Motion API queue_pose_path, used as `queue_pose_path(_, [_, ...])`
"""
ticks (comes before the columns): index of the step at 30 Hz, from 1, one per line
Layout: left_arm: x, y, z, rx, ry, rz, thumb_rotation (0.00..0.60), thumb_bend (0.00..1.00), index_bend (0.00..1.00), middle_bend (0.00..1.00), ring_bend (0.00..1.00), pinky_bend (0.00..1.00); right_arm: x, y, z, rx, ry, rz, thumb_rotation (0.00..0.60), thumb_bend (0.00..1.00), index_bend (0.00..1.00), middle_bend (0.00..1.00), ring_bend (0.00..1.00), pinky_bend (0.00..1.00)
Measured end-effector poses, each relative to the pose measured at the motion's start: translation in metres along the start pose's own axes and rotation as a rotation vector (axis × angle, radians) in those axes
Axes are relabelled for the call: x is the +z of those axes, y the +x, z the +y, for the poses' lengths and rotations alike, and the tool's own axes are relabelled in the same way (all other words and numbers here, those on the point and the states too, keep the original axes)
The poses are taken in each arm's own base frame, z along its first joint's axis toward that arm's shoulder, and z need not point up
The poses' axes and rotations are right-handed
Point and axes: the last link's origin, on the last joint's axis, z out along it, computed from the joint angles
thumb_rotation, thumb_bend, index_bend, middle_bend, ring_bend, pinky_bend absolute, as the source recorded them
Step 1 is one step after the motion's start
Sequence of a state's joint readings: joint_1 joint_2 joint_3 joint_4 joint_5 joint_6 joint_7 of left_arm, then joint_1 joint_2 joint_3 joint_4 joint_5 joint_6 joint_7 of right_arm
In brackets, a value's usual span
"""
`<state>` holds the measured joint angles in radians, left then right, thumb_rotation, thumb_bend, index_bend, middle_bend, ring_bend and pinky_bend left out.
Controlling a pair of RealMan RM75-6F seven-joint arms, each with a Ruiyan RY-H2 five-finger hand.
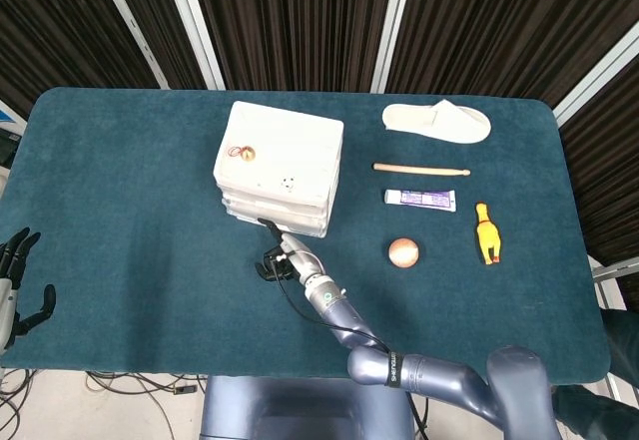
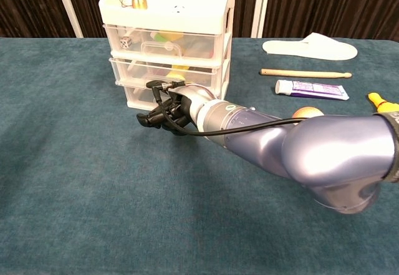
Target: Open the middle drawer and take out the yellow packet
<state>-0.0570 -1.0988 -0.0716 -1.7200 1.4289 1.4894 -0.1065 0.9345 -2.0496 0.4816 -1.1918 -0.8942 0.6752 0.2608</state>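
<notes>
The white three-drawer unit (image 1: 280, 161) (image 2: 168, 38) stands at mid-table with clear drawer fronts. Something yellow (image 2: 181, 69), likely the yellow packet, shows through the middle drawer (image 2: 143, 74), which sticks out a little past the others. My right hand (image 1: 275, 260) (image 2: 163, 111) is right in front of the unit, fingers curled, with one fingertip (image 2: 153, 85) hooked up at the middle drawer's handle. The hand hides the handle itself and part of the bottom drawer. My left hand (image 1: 18, 285) hangs off the table's left edge, its fingers spread and holding nothing.
Right of the unit lie a white slipper (image 1: 436, 122), a wooden stick (image 1: 420, 169), a toothpaste tube (image 1: 420, 199), an orange ball (image 1: 403, 251) and a yellow rubber chicken (image 1: 485, 232). A small gold trinket (image 1: 243, 152) rests on the unit's top. A die (image 2: 126, 40) sits in the top drawer.
</notes>
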Motion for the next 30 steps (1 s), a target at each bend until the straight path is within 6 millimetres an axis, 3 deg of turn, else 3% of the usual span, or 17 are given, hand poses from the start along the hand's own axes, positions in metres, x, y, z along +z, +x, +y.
queue_pose_path(30, [0.0,-0.001,0.0,0.005,0.002,-0.008,0.6,0.51,0.03,0.0,0.0,0.0,-0.031,-0.006,0.007,-0.042,0.016,-0.051,0.6,0.51,0.09,0.81,0.86,0.95])
